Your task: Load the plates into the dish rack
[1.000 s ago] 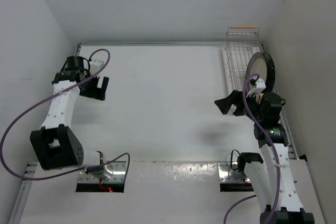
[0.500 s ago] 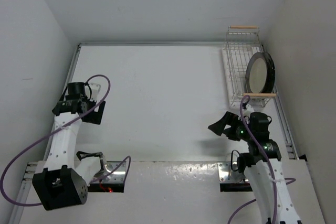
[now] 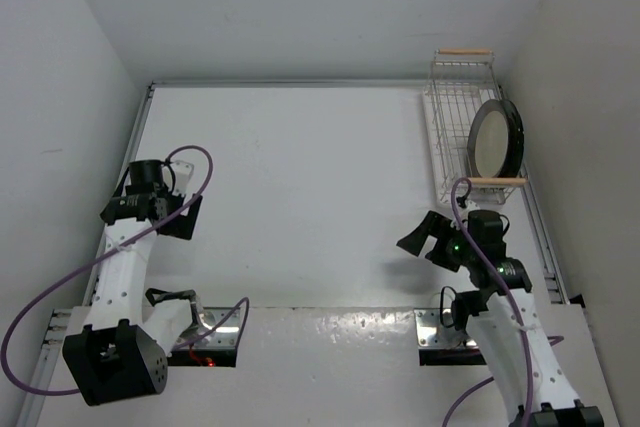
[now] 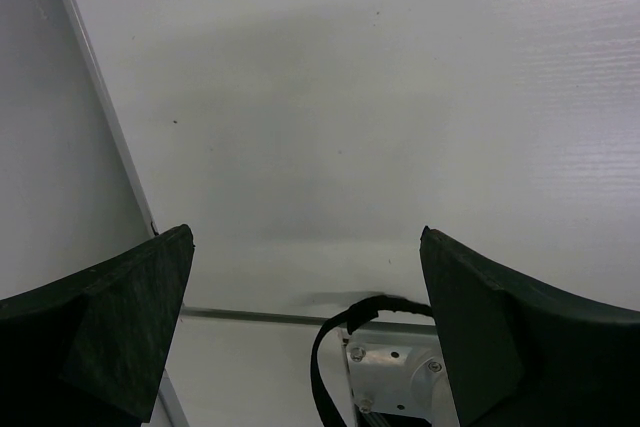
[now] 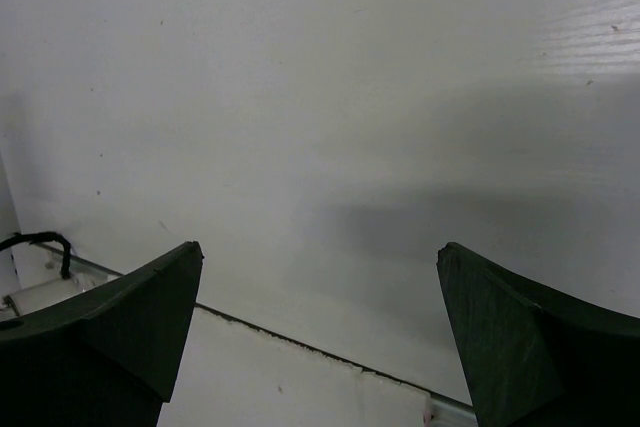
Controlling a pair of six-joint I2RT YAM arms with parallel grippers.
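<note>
One plate (image 3: 496, 139), cream with a dark glossy rim, stands on edge in the wire dish rack (image 3: 452, 97) at the back right of the table in the top view. The rack has a wooden handle bar (image 3: 465, 51) at its far end and another (image 3: 494, 182) at its near end. My right gripper (image 3: 425, 237) hangs open below the rack's near end, over bare table, nothing between its fingers (image 5: 120, 322). My left gripper (image 3: 183, 217) is open near the left edge, empty, fingers (image 4: 120, 322) wide apart. Neither wrist view shows a plate.
White walls close in the table on the left, back and right. A metal rail (image 3: 135, 132) runs along the left edge. Mounting plates and cables (image 3: 195, 327) lie by the arm bases at the near edge (image 4: 390, 367).
Both arms pulled back toward their bases within the last second. The right gripper left the plate standing in the rack; both grippers stayed open.
</note>
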